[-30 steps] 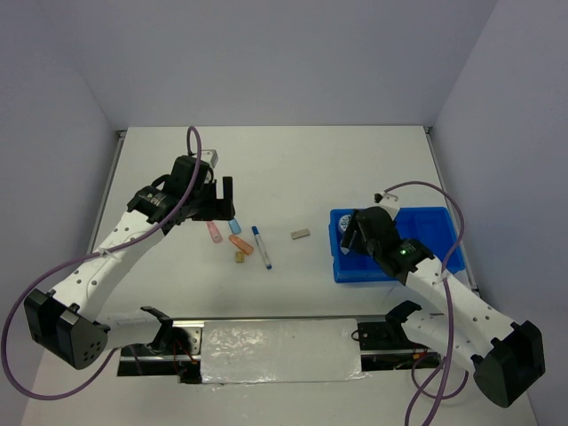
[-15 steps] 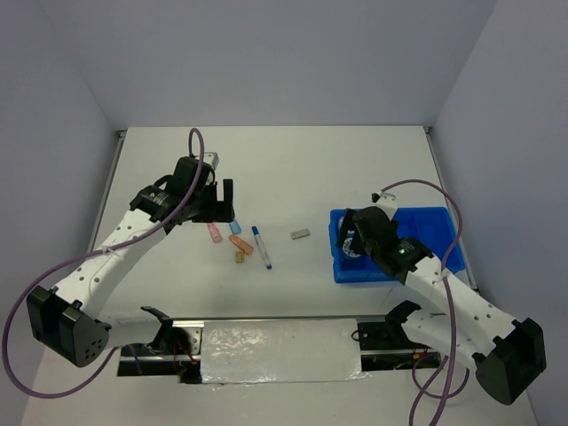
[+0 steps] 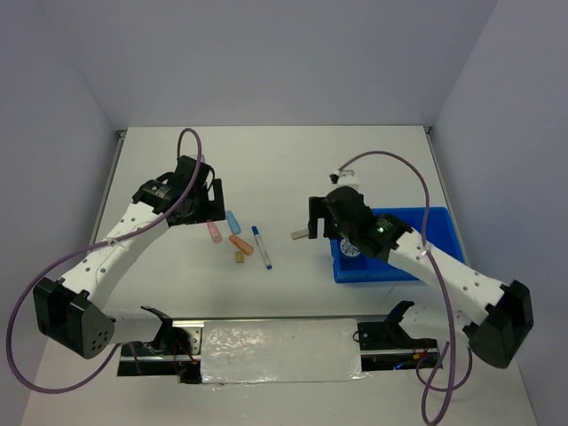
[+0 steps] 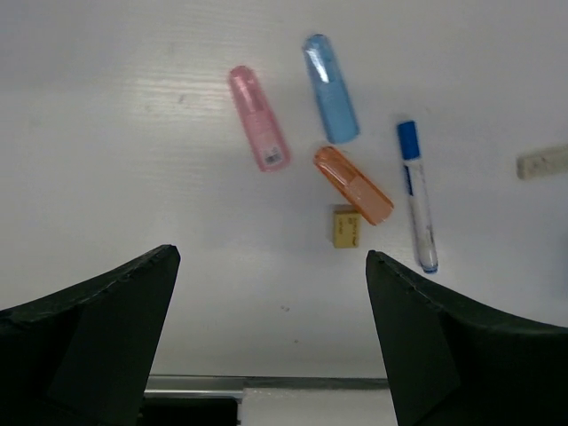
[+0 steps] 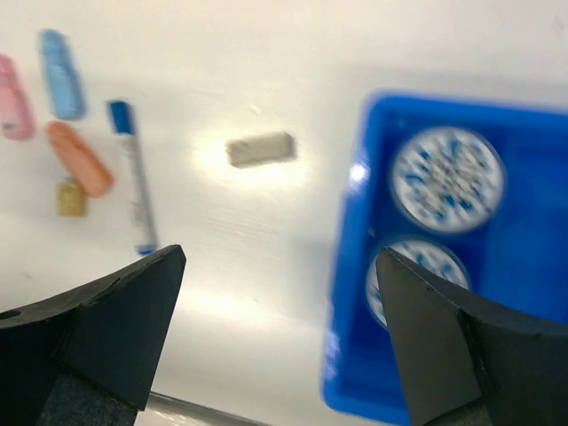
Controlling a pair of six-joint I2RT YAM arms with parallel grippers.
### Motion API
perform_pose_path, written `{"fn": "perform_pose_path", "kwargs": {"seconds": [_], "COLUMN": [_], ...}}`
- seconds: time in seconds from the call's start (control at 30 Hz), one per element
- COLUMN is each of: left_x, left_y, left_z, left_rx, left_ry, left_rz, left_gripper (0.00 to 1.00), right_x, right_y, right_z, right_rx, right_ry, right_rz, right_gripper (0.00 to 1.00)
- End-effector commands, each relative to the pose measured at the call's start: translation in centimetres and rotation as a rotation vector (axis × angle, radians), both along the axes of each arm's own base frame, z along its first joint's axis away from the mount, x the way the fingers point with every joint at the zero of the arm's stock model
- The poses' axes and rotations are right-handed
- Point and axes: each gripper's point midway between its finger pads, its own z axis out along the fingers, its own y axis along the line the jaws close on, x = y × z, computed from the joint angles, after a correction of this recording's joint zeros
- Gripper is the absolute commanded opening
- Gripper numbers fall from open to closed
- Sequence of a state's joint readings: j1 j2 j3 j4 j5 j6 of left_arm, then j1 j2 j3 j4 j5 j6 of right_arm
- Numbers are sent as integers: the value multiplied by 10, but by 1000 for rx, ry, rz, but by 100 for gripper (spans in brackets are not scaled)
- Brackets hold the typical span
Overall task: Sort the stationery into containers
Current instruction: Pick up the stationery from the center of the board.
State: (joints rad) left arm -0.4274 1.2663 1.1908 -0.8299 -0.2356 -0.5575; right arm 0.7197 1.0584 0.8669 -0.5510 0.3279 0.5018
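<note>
A: Blue plastic tray near the right edge of the bench, toward the near side. Contents?

B: One tape roll and a second tape roll, blue-white, both lying flat against the tray's left wall. Dividers too blurred to tell the compartment.

A: Position of the loose stationery?

B: Grouped mid-bench, somewhat left of centre. Pink bar and light-blue bar side by side, apart. Orange bar nearer the near edge, with the tan block just beside its lower end. White pen to the right of these, blue cap toward the far edge. Grey block alone, between the pen and the tray, touching neither.

A: State of the left gripper?

B: Fingers spread wide, nothing between them. Held above the bench on the left-edge side of the pink and light-blue bars, touching none.

A: And the right gripper?

B: Likewise spread and empty. Poised above the bench just left of the tray's left wall, close to the grey block, not in contact with it.
</note>
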Motion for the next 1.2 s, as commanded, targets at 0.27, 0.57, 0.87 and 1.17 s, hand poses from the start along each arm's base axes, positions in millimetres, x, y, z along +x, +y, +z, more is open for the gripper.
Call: {"fn": "perform_pose_path", "kwargs": {"seconds": [0.27,0.57,0.87,1.17], "left_x": [-3,-9,-7,-4], "left_y": [59,57,52,48], "left_z": [10,6,0,4], "left_rx": [17,15,0,-14], "left_ry": [25,37,50,39], "left_rz": [261,176,142,121], "left_gripper": [99,99,99,99], "right_x": [44,45,59,70], "right_y": [64,82,84,78], "right_z": [-69,-119,-142,-156], "right_rx": [-367,-339,-283,-282], "right_ry": [302,379,387,412], "right_rz": [218,254,254,216], "right_gripper": [96,98,96,74]}}
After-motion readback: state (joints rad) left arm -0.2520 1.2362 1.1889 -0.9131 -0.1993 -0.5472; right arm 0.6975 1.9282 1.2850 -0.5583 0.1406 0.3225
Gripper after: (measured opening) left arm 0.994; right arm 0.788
